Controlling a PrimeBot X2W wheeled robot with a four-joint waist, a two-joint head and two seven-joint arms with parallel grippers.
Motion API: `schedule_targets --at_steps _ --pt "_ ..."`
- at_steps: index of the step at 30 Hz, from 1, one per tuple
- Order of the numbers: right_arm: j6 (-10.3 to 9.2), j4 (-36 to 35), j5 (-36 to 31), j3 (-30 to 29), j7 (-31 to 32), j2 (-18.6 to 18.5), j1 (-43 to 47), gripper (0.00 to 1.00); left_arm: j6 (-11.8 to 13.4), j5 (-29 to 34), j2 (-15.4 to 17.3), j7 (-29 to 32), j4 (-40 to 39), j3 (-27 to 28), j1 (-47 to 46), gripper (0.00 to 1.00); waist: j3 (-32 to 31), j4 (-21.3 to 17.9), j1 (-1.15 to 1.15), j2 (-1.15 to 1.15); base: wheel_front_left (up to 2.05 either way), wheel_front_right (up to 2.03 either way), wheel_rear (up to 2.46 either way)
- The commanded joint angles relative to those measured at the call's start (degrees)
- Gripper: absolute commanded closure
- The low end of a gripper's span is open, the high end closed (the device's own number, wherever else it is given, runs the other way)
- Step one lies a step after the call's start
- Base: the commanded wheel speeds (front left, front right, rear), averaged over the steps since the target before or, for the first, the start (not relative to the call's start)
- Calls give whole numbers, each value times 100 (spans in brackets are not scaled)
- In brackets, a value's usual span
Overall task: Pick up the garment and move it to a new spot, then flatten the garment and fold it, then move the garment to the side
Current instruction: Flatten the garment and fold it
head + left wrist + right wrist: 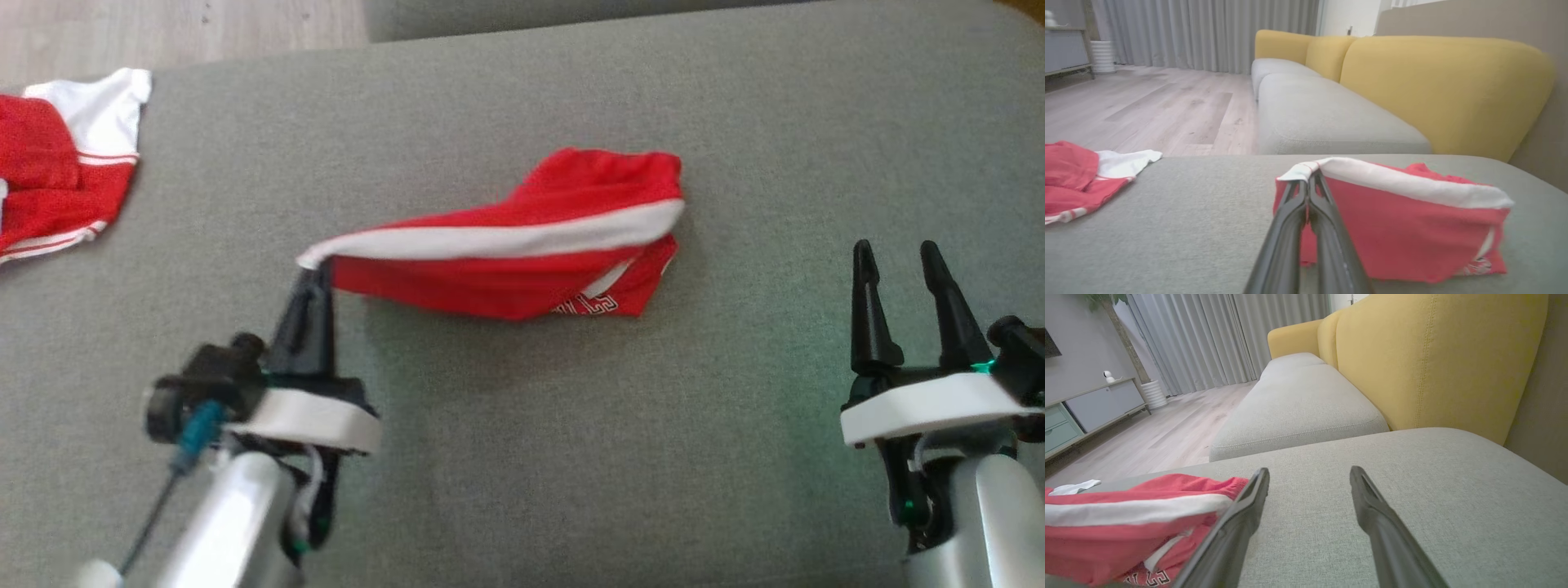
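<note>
The garment (522,253) is a pair of red shorts with a white side stripe, lying near the middle of the grey cushion. My left gripper (314,273) is shut on its white-edged left corner and holds that corner raised off the cushion. Along the left wrist view the two fingers (1308,192) are pressed together on the white hem of the garment (1404,220), whose red panel hangs below. My right gripper (898,253) stands open to the right of the garment, apart from it. In the right wrist view the garment (1126,526) lies left of the spread right gripper (1309,475).
A second red and white garment (57,163) lies at the cushion's far left edge, also seen as a red heap (1081,175). The grey cushion (735,457) spreads around. Beyond it stand a grey sofa seat (1323,118) with yellow backrests (1445,85) and a wooden floor (1147,106).
</note>
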Motion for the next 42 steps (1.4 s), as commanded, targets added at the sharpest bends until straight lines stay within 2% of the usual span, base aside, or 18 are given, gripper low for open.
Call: schedule_targets --at_steps 1,10,22,29,38,39,40,41,42 --pt "-4 -201 35 134 24 -21 -120 0 50 -38 175 23 -70 281 -254 100 58 -39 0 0 0 0 0" --pt "-4 -100 54 112 -60 -21 -236 0 160 -191 470 130 576 593 -277 100 284 -105 0 0 0 0 0" --pt "-4 -17 66 204 -101 -21 -302 0 202 -263 334 -18 982 488 -5 100 308 14 0 0 0 0 0" --pt "-4 127 12 592 -47 -21 -491 0 175 -331 288 -132 1156 492 -18 100 259 156 0 0 0 0 0" --pt "-4 260 57 690 -64 -21 -609 0 188 -337 286 -185 1372 470 -113 100 210 287 0 0 0 0 0" --pt "-4 266 62 693 -70 -21 -591 0 181 -332 285 -198 1386 459 -114 98 203 293 0 0 0 0 0" --pt "-4 270 65 692 -73 -21 -574 0 174 -326 276 -233 1379 451 -111 60 194 298 0 0 0 0 0" --pt "-4 276 66 685 -75 -21 -557 0 156 -329 256 -266 1365 441 -103 0 183 305 0 0 0 0 0" --pt "-4 281 66 673 -79 -21 -540 0 137 -333 231 -302 1341 432 -94 0 167 312 0 0 0 0 0"
